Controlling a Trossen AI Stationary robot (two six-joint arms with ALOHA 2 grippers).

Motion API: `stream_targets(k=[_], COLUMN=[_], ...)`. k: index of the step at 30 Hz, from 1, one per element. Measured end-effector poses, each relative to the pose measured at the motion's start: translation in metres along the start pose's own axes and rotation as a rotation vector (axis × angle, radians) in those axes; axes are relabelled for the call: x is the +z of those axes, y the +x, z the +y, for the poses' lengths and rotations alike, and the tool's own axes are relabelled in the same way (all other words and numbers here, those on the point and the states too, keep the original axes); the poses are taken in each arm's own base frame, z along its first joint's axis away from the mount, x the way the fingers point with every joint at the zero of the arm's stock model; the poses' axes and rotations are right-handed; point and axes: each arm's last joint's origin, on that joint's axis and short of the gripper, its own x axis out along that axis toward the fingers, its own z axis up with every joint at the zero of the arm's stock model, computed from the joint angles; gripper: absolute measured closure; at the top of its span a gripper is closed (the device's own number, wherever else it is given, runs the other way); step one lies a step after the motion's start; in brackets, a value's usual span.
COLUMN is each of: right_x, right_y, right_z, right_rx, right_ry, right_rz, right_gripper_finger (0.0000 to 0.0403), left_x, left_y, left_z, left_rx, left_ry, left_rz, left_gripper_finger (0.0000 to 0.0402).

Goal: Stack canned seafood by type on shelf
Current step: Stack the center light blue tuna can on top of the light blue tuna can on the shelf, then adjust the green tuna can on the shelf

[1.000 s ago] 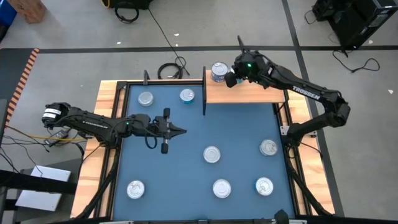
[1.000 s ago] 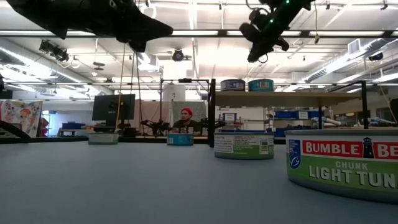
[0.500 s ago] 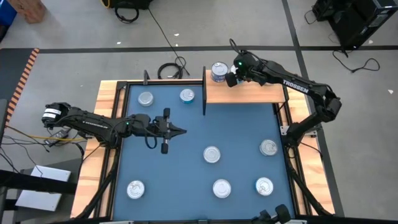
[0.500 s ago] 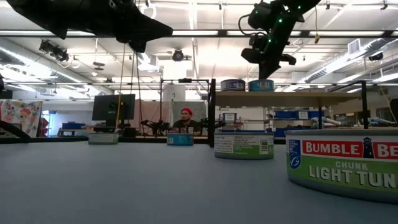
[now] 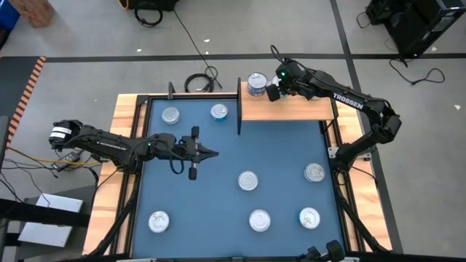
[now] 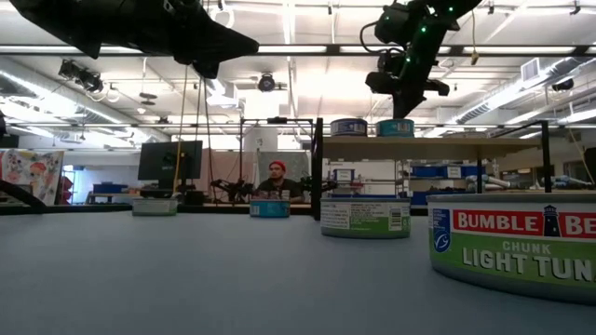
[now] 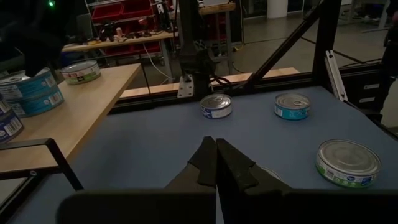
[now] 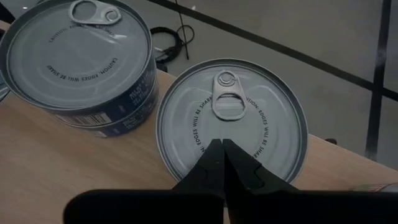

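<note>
The shelf [image 5: 291,109] is a light wooden board at the mat's far edge. Two tin positions stand at its far left corner. One is a blue-labelled stack [image 8: 78,59], also seen in the high view [image 5: 255,83]. Beside it is a teal stack of two tins, about as tall. My right gripper [image 8: 222,148] is shut and points down over that teal stack's top lid; in the low view the gripper [image 6: 401,100] hangs just above the teal tin [image 6: 394,127]. My left gripper [image 5: 210,153] is shut and hovers over the mat's left half. Several tins rest on the mat, such as one in the middle [image 5: 248,180]. My right gripper comes from above, pointing down, with its shut fingertips [image 8: 214,158] over the lid [image 8: 249,143] of the top teal tin, near the lid's edge. I cannot tell whether the tips touch the lid. The tin rests flat on another teal tin.
The blue mat [image 5: 218,196] carries tins at its far left [image 5: 170,114] [image 5: 219,111], its right [image 5: 314,172] and its near edge [image 5: 159,221] [image 5: 260,219] [image 5: 309,217]. A black post [image 5: 239,105] stands at the shelf's left edge. Most of the board to the right lies bare.
My right gripper has tipped further down but is still at a slant. It has come down over the teal tin at the shelf's far left corner. The tins have kept their places.
</note>
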Motion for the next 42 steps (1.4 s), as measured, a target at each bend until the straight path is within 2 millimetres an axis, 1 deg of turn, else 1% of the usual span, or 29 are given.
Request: stream_targets(k=[3,5,8,11,15,21,23,26,32,35,38,42], right_x=[0.002,0.006,0.016,0.021,0.014,-0.005,-0.009,-0.015,-0.031,-0.037,-0.040,-0.037], right_y=[-0.001,-0.006,-0.019,-0.032,-0.049,-0.056,-0.054,-0.045,-0.018,-0.008,-0.004,-0.003], right_z=[0.000,0.000,-0.001,-0.002,-0.011,-0.037,-0.043,-0.049,-0.061,-0.064,-0.064,-0.062], right_rx=[0.004,0.011,0.024,-0.023,-0.094,-0.195,-0.230,-0.283,-0.339,-0.353,-0.352,-0.305], right_ry=[-0.010,-0.008,0.003,-0.009,0.000,0.090,0.114,0.140,0.165,0.169,0.166,0.162], right_rz=[-0.010,-0.029,-0.069,-0.078,-0.016,0.140,0.172,0.194,0.248,0.268,0.263,0.246], right_gripper_finger=[0.0400,0.0396,0.0387,0.0381,0.0393,0.0396,0.0399,0.0399,0.0400,0.0400,0.0400,0.0401], left_x=[0.000,0.000,0.000,0.000,0.000,0.000,0.000,0.000,0.000,0.000,0.000,0.000], left_y=[0.000,0.000,0.000,0.000,0.000,0.000,0.000,0.000,0.000,0.000,0.000,0.000], left_z=[0.000,0.000,0.000,0.000,0.000,0.000,0.000,0.000,0.000,0.000,0.000,0.000], left_rx=[0.000,0.000,0.000,0.000,-0.001,-0.001,0.000,0.000,0.000,0.000,0.000,0.000], left_ry=[0.000,0.000,0.000,0.000,0.000,0.000,0.000,0.000,0.000,0.000,0.000,0.000], left_rz=[0.000,0.000,0.000,0.000,0.005,0.004,0.000,0.000,0.000,0.000,0.000,0.000], left_gripper_finger=[0.0400,0.0400,0.0400,0.0400,0.0400,0.0400,0.0400,0.0400,0.0400,0.0400,0.0400,0.0400])
